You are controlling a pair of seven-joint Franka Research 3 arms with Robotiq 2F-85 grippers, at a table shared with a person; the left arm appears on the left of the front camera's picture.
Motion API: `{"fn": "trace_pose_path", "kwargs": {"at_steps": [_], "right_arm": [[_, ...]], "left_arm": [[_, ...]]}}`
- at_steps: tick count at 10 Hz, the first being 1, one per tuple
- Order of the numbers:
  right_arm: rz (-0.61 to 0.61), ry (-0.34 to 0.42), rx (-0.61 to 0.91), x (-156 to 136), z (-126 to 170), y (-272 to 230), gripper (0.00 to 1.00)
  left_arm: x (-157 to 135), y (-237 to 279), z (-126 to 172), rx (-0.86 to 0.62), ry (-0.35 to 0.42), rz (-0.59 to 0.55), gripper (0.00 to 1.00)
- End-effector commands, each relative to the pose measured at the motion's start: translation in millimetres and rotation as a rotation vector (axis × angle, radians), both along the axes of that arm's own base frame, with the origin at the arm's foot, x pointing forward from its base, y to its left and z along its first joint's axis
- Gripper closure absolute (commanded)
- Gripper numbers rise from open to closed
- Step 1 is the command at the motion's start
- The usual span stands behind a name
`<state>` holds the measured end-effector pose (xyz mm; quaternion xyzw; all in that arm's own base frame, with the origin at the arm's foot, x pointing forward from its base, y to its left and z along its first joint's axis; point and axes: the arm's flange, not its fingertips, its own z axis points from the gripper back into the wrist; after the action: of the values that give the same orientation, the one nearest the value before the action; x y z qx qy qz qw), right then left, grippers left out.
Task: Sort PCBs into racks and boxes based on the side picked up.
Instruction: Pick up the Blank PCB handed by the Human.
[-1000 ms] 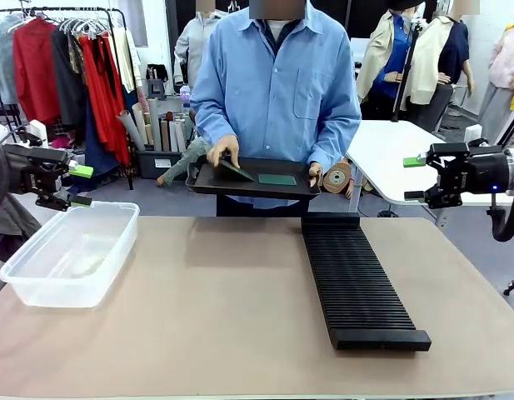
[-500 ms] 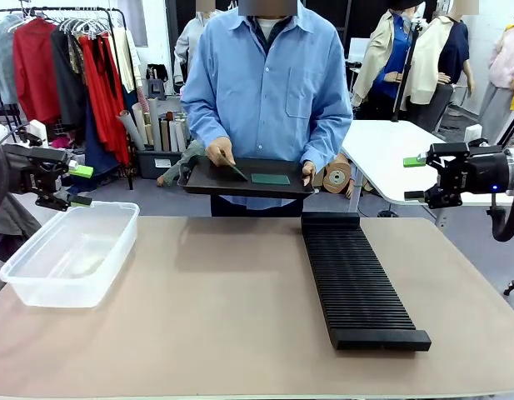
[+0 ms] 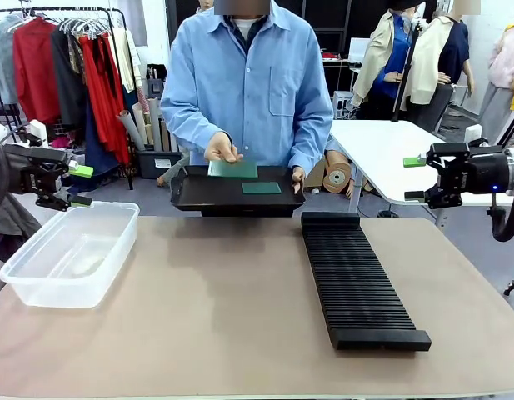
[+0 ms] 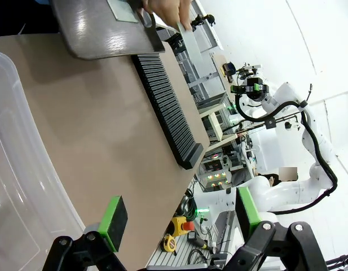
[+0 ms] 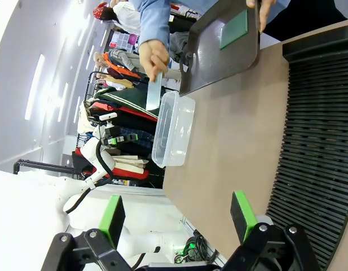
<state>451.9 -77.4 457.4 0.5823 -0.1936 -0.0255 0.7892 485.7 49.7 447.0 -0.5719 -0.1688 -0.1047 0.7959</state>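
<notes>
**A:** Both sets of jaws stand released, with nothing between the pads. The left gripper hangs with the clear tub just below its jaws, and I can see nothing in the tub.

**B:** And the boards?

**A:** They are well ahead of both sets of jaws, about midway between them, at the far side of the table. The person's hand holds one board up just above the black tray, with its paler green face toward the robot. A second board, darker green, lies flat in the tray. Both are thin, flat rectangles.

**B:** How should the raised one be taken?

**A:** I'd wait until it is held steady, then come in with the jaws wide and edge-on to it. The pads should close on its two faces at the free end, well clear of the person's fingers. It looks thin and stiff, so a light, square squeeze should do. A grip on one corner might let it swing.

**B:** And after that?

**A:** The slotted rack lies below and ahead of the right gripper, much nearer its jaws than the left's. I can't tell which face goes to which place.
</notes>
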Motion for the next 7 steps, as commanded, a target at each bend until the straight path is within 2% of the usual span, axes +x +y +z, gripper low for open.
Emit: {"fn": "trace_pose_path", "kwargs": {"at_steps": [1, 7], "right_arm": [[0.001, -0.001, -0.009, -0.1, 1.9, 0.3, 0.0], [0.001, -0.001, -0.009, -0.1, 1.9, 0.3, 0.0]], "left_arm": [[0.1, -0.4, 1.8, -0.001, 0.01, 0.01, 0.0], [0.1, -0.4, 1.8, -0.001, 0.01, 0.01, 0.0]]}}
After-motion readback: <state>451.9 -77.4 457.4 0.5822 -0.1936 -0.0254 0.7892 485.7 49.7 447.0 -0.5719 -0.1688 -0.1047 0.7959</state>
